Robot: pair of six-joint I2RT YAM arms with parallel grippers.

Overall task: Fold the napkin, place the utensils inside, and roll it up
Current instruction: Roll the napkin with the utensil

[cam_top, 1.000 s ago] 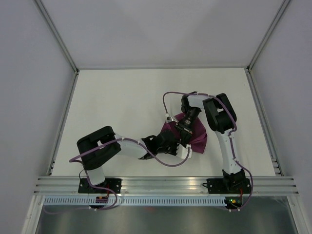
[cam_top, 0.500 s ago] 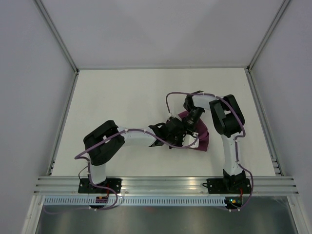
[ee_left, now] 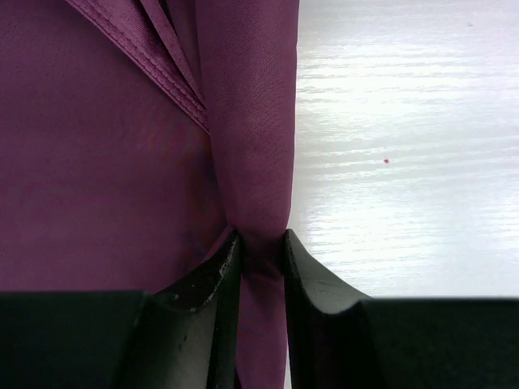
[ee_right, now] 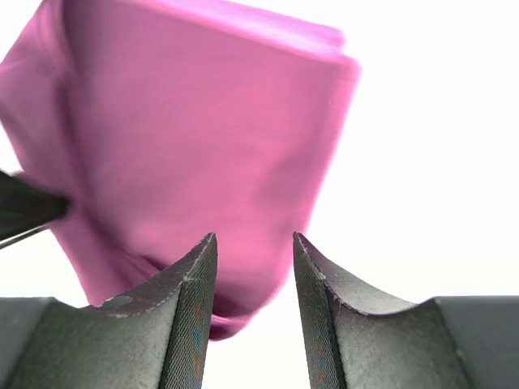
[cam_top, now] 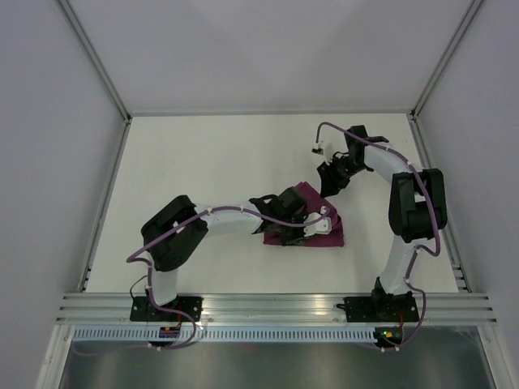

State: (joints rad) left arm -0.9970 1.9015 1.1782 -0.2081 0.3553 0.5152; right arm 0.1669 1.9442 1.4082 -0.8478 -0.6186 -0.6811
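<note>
The magenta-purple napkin (cam_top: 318, 223) lies folded into a small bundle near the table's middle right. My left gripper (cam_top: 302, 229) is down on its near edge and shut on a fold of the cloth (ee_left: 255, 194). My right gripper (cam_top: 331, 185) is open and empty, lifted clear just beyond the napkin's far corner; in its wrist view the napkin (ee_right: 203, 138) lies ahead of the parted fingers (ee_right: 195, 279). The knife with the green handle shows in no view.
The white table (cam_top: 203, 162) is walled by grey panels on three sides. An aluminium rail (cam_top: 276, 308) runs along the near edge by the arm bases. The left arm's cable (cam_top: 268, 212) loops over the napkin's left side.
My right gripper let go of the napkin and drew back up and to the right. My left gripper stayed at the napkin's near edge, and the cloth now lies flatter.
</note>
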